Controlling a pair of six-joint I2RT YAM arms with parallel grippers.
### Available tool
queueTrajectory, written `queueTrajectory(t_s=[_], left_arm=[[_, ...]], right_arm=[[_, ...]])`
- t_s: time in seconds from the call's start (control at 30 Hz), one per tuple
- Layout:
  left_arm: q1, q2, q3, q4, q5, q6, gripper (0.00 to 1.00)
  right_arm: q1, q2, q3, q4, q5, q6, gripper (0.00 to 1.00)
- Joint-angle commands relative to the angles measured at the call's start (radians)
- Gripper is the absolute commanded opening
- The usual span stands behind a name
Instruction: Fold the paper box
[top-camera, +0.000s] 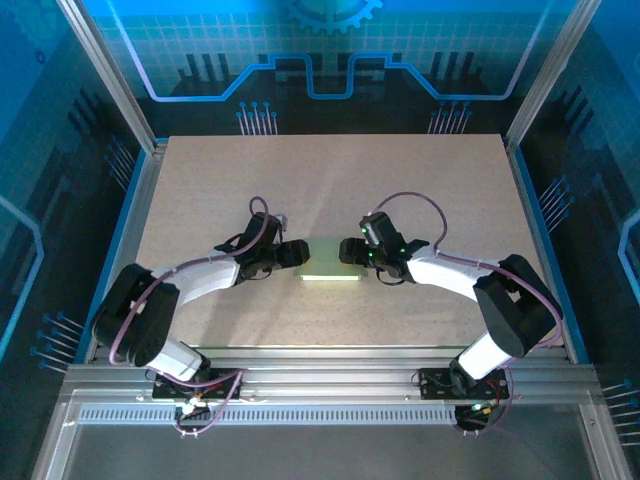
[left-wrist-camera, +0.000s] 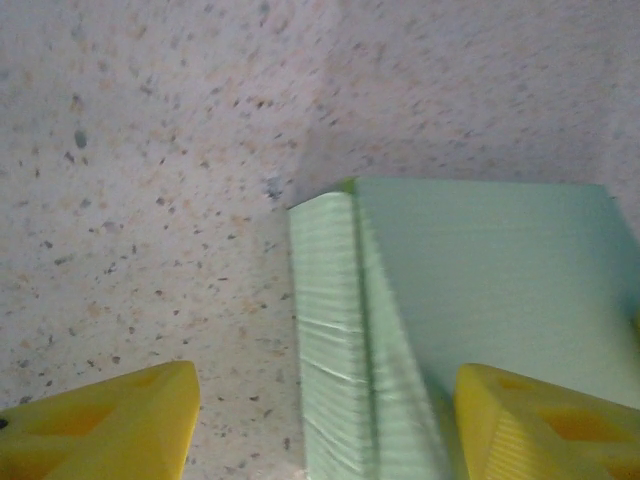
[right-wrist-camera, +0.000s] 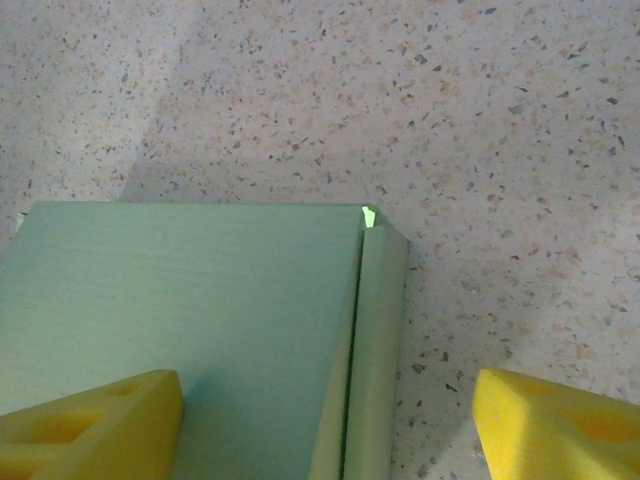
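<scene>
Paper box (top-camera: 330, 262) flanked by left fingers (left-wrist-camera: 100, 430), right fingers (right-wrist-camera: 560, 425); far table (top-camera: 330, 170) open.

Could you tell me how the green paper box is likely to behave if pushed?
The paper box looks like thin folded card, so it is probably light and would likely slide on the smooth table rather than tip. Its end flap sits not quite flush, so a squeeze may crumple it.
</scene>
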Motion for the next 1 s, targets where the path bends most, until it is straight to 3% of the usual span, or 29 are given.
queueTrajectory(t_s=[0.0, 0.3, 0.5, 0.97], left_arm=[[0.008, 0.036, 0.008, 0.05, 0.067, -0.023, 0.65], [0.008, 0.133, -0.042, 0.135, 0.097, -0.054, 0.54], [0.01, 0.143, -0.054, 0.148, 0.11, -0.057, 0.51], [0.1, 0.191, -0.214, 0.454, 0.302, -0.158, 0.47]], right_arm=[[-0.018, 0.024, -0.026, 0.003, 0.0, 0.002, 0.77], [-0.018, 0.103, -0.025, 0.028, -0.012, -0.005, 0.73], [-0.025, 0.076, -0.031, 0.048, -0.033, -0.014, 0.73], [-0.178, 0.031, -0.162, 0.409, -0.434, 0.178, 0.83]])
